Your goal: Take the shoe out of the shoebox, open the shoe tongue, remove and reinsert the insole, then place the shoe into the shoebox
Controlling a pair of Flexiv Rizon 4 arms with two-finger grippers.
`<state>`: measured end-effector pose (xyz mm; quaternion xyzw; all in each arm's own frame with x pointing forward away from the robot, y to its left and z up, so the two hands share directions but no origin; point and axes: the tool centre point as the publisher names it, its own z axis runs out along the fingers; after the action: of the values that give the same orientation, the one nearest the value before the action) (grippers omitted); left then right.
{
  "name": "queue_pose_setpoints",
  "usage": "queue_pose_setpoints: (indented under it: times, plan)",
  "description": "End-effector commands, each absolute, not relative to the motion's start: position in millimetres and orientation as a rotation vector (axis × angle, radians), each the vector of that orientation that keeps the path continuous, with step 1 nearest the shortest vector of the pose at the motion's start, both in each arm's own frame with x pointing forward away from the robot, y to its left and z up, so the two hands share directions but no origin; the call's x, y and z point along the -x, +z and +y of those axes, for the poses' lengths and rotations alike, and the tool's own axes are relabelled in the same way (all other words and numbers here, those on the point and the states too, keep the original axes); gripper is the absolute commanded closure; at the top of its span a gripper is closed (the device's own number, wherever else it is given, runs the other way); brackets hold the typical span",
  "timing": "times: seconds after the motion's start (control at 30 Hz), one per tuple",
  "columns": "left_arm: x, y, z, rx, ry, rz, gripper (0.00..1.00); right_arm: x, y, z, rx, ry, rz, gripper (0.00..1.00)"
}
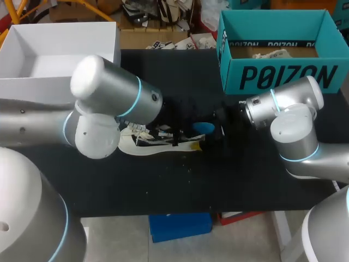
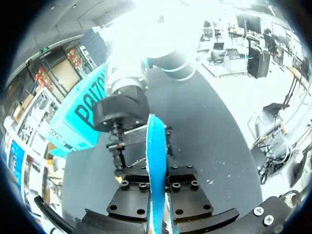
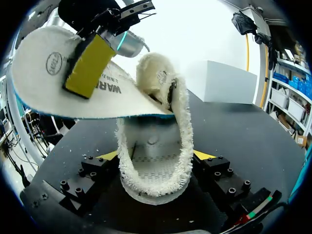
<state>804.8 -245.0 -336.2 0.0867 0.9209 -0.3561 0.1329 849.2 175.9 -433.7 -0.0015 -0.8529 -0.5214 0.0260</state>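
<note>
Left tool (image 3: 90, 66) clamps insole (image 3: 41, 87), right tool (image 3: 156, 156) shoe (image 3: 183, 122)

The worktop (image 1: 180, 180) is matt black. The shoe (image 3: 156, 165) is cream-white fleece inside over a pale perforated base; from above it shows cream with black patches. The insole (image 3: 39, 83) is off-white on top with dark printed marks and bright blue beneath. The shoebox (image 1: 283, 76) is teal with black lettering, and the other box (image 1: 60, 54) is plain white. The left arm (image 1: 109, 90) and right arm (image 1: 289, 103) are silver with light-blue rings. The left claw (image 2: 157, 181) has black blocks and a mustard-yellow fingertip (image 3: 90, 66).
</note>
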Motion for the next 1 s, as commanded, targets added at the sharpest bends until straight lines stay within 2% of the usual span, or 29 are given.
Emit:
queue_pose_setpoints:
  times: [0.03,0.47,0.73,1.0]
  plan:
    - [-797.9,-284.2,-214.7,-0.302,-1.267,2.743,1.00,-849.7,-439.9,178.0,0.006,-1.610,-2.637,1.00]
    - [-794.3,-165.5,-226.0,-0.177,-1.744,2.815,1.00,-849.7,-439.9,178.0,0.006,-1.610,-2.637,1.00]
    - [-792.1,-85.2,-212.7,-0.278,-2.046,2.801,1.00,-849.7,-439.9,178.0,0.006,-1.610,-2.637,1.00]
    - [-792.1,-85.2,-212.7,-0.278,-2.046,2.801,1.00,-849.7,-439.9,178.0,0.006,-1.610,-2.637,1.00]
